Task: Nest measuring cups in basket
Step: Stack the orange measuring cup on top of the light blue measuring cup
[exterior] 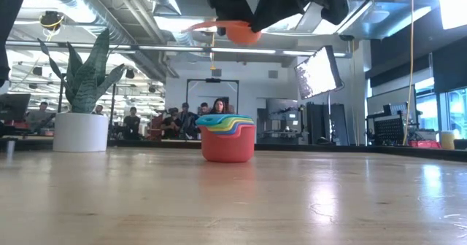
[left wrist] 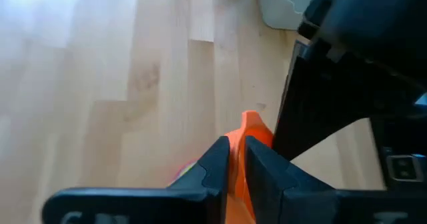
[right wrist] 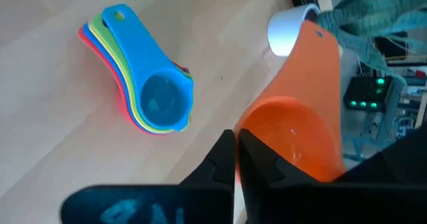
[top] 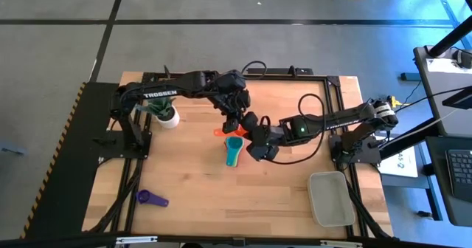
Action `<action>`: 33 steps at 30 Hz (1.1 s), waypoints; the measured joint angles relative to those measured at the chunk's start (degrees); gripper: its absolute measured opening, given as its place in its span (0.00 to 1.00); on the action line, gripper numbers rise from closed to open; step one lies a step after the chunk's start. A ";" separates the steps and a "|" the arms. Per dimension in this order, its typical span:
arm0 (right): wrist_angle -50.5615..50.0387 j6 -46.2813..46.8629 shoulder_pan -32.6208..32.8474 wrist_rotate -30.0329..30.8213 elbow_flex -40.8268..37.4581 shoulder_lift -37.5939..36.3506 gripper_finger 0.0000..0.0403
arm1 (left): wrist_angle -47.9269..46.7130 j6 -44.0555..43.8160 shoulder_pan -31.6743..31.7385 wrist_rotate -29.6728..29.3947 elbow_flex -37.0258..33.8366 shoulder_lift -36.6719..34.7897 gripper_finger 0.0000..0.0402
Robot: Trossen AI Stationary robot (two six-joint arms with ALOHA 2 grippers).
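Well under way, basket (top: 331, 198) still bare at near right: several cups nested mid-table in a stack (top: 233, 150), orange cup (exterior: 239, 31) aloft above it, pinched by left gripper (left wrist: 237, 164) and right gripper (right wrist: 237, 154), purple cup (top: 152, 198) stranded near left.

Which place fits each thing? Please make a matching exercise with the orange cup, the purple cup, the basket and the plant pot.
Things:
1. orange cup
2. purple cup
3. basket
4. white plant pot

Places:
A. by the left arm's base
B. lying alone, lower left of the high view
C. off the table, gripped by the left end effector and the right end effector
D. lower right of the high view

Pairs: 1-C, 2-B, 3-D, 4-A
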 joint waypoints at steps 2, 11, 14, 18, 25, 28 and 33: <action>-0.84 0.79 -0.07 0.22 0.07 -0.04 0.00 | 0.00 0.89 -0.06 -2.50 0.00 -0.07 0.13; -1.51 1.14 -0.66 -3.25 0.13 0.11 0.00 | -0.03 1.23 -0.09 -1.90 -0.19 -1.99 0.20; -1.38 0.99 -0.95 -3.44 0.11 0.50 0.00 | -0.24 1.23 -0.21 -0.82 -0.01 -2.12 0.20; -1.27 0.99 -1.05 -4.43 0.11 0.40 0.00 | -0.47 1.26 -0.09 -0.61 -0.10 -1.98 0.20; -2.16 2.77 -0.97 -9.61 0.11 0.42 0.00 | -3.27 3.28 0.68 -5.39 -0.15 -3.49 0.20; -2.88 3.09 -0.92 -10.65 0.07 0.59 0.00 | -4.88 4.95 1.68 -9.80 -0.11 -6.26 0.20; -2.61 2.74 -1.01 -14.00 0.07 0.79 0.00 | -5.88 7.40 2.40 -13.62 -0.07 -11.29 0.20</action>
